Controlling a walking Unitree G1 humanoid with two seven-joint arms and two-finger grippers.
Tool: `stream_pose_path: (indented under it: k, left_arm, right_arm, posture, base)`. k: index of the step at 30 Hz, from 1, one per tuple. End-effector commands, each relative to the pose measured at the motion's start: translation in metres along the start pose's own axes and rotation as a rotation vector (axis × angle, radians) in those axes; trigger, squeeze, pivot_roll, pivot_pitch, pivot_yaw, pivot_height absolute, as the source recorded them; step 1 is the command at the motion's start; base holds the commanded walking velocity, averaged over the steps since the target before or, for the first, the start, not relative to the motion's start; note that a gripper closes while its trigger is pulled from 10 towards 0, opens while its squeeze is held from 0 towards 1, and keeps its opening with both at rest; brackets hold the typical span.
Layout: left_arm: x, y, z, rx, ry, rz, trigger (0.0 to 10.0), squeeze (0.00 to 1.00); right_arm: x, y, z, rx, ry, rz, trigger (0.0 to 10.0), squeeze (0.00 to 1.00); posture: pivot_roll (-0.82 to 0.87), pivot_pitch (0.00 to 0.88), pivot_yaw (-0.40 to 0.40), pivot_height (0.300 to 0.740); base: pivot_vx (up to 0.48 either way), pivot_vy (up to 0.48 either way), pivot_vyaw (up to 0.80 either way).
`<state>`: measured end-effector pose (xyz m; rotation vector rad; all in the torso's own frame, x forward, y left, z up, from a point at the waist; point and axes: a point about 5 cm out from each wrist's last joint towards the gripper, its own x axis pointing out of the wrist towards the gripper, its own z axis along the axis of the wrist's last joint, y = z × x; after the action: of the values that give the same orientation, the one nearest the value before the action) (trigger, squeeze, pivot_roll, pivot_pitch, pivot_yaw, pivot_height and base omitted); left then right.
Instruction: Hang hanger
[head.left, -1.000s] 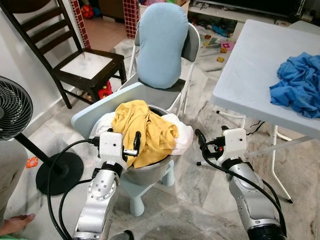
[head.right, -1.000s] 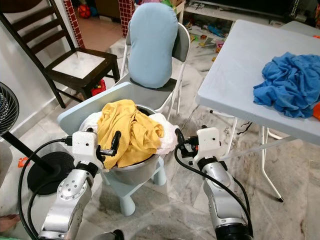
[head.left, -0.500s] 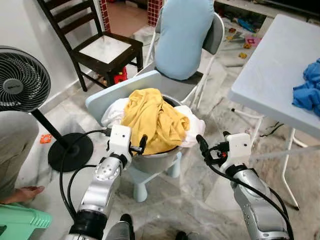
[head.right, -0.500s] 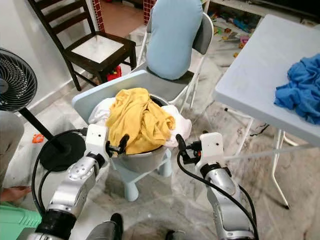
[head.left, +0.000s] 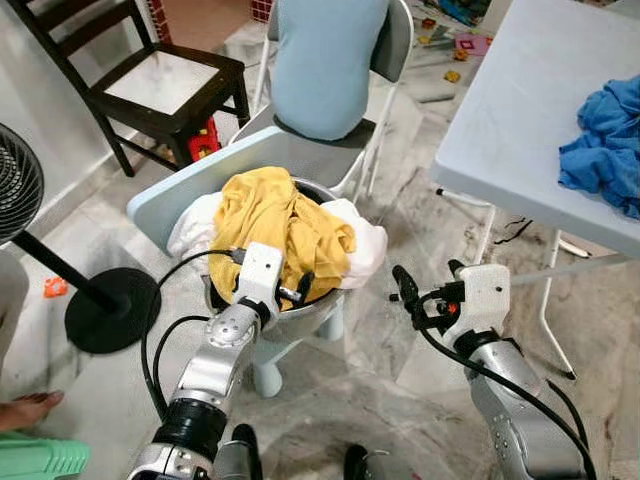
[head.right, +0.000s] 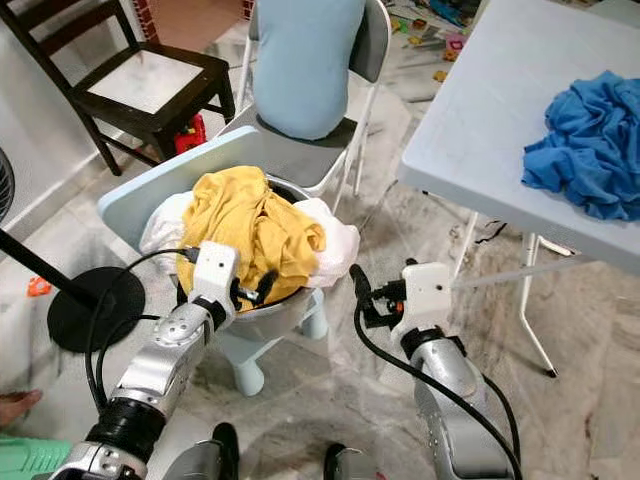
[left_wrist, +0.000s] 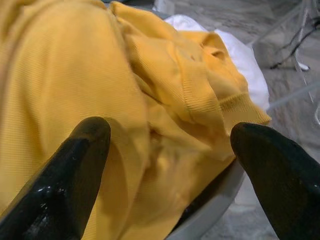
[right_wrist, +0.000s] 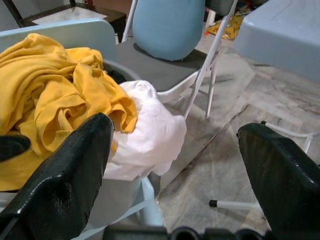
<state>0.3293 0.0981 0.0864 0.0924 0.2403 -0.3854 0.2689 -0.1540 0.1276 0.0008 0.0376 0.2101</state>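
A yellow garment (head.left: 270, 215) is heaped in a grey basin (head.left: 318, 308), with a white cloth (head.left: 362, 242) hanging over the rim on the right. The basin stands on a low light-blue stool (head.left: 165, 200). My left gripper (head.left: 298, 290) is at the basin's near rim. It is open, and in the left wrist view its fingers (left_wrist: 75, 165) spread wide just before the yellow garment (left_wrist: 150, 100). My right gripper (head.left: 426, 282) hovers over the floor to the right of the basin, open and holding nothing. The right wrist view looks past its fingers (right_wrist: 70, 180) at the white cloth (right_wrist: 150, 130).
Behind the basin stands a folding chair with a light-blue cushion (head.left: 325, 60). A dark wooden chair (head.left: 165, 80) is at the back left. A white table (head.left: 510, 110) on the right carries a blue cloth (head.left: 605, 140). A fan base (head.left: 110, 310) and a person's foot (head.left: 25, 410) are on the left.
The whole view has shifted with the camera. My left gripper has moved down and to the right, still at the basin rim and the yellow garment. The right gripper keeps much the same pose.
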Motion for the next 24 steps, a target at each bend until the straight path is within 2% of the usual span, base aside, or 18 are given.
stream_pose_path:
  k: [1,2,3,4,5,9,15,24]
  left_arm:
    - [0.003,-0.005,0.000,0.017,0.013,-0.025,10.0,0.00]
    - [0.004,-0.005,0.001,0.018,0.011,-0.025,10.0,0.00]
    - [0.006,-0.005,0.003,0.020,0.007,-0.020,4.7,0.00]
    - [0.007,-0.005,0.004,0.021,0.005,-0.016,4.7,0.00]
    - [0.009,-0.004,0.006,0.025,-0.001,-0.002,0.0,0.00]
    - [0.014,0.002,0.014,0.031,-0.026,0.058,0.0,0.00]
    - [0.011,0.009,0.004,0.034,0.005,0.079,0.0,0.00]
    - [0.010,0.006,-0.001,0.018,0.001,0.083,0.0,0.00]
  right_arm:
    - [-0.006,-0.002,0.003,-0.004,0.010,-0.012,10.0,0.00]
    - [-0.006,-0.002,0.004,-0.004,0.010,-0.012,10.0,0.00]
    - [-0.008,-0.003,0.004,-0.008,0.013,-0.014,10.0,0.00]
    - [-0.008,-0.003,0.004,-0.012,0.014,-0.016,10.0,0.00]
    - [-0.010,-0.004,0.003,-0.017,0.020,-0.021,10.0,0.00]
    - [-0.015,-0.008,0.001,-0.025,0.041,-0.040,10.0,0.00]
    - [-0.016,-0.005,0.001,-0.033,0.051,-0.034,10.0,0.00]
    - [-0.015,-0.004,-0.001,-0.036,0.059,-0.032,10.0,0.00]
  posture:
    - [-0.09,0.293,-0.070,0.740]
    - [-0.09,0.293,-0.070,0.740]
    - [-0.09,0.296,-0.069,0.740]
    - [-0.09,0.296,-0.069,0.740]
    - [-0.10,0.299,-0.068,0.740]
    - [-0.11,0.303,-0.062,0.740]
    - [-0.10,0.302,-0.065,0.740]
    - [-0.09,0.298,-0.064,0.740]
  base:
    - [0.000,0.000,0.00]
    - [0.000,0.000,0.00]
    - [0.000,0.000,0.00]
    - [0.000,0.000,0.00]
    - [0.000,0.000,0.00]
    - [0.000,0.000,0.00]
    - [0.000,0.000,0.00]
    - [0.000,0.000,0.00]
